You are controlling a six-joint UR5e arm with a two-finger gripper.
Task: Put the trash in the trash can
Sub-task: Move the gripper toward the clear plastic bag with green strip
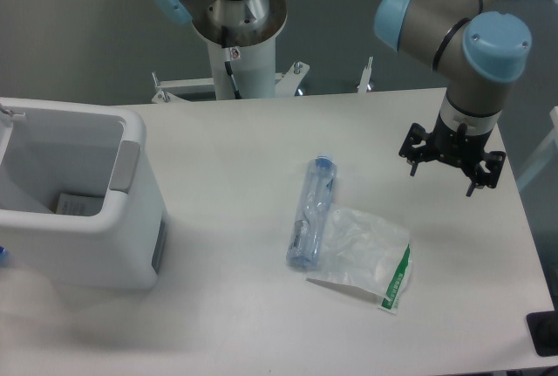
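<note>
A crushed clear plastic bottle (311,213) with a blue cap lies on the white table near the middle, cap toward the back. Touching its right side is a crinkled clear plastic bag (364,256) with a green-and-white edge strip. The large white trash can (87,249) stands at the left edge, a grey panel on its right rim. My gripper (446,177) hangs above the table at the right, well to the right of and behind the bag. It points downward with its fingers spread open and nothing between them.
A small pale item (77,205) lies at the bottom of the trash can. The arm's white pedestal (235,44) rises behind the table's back edge. A black object (544,334) sits on the table's front right corner.
</note>
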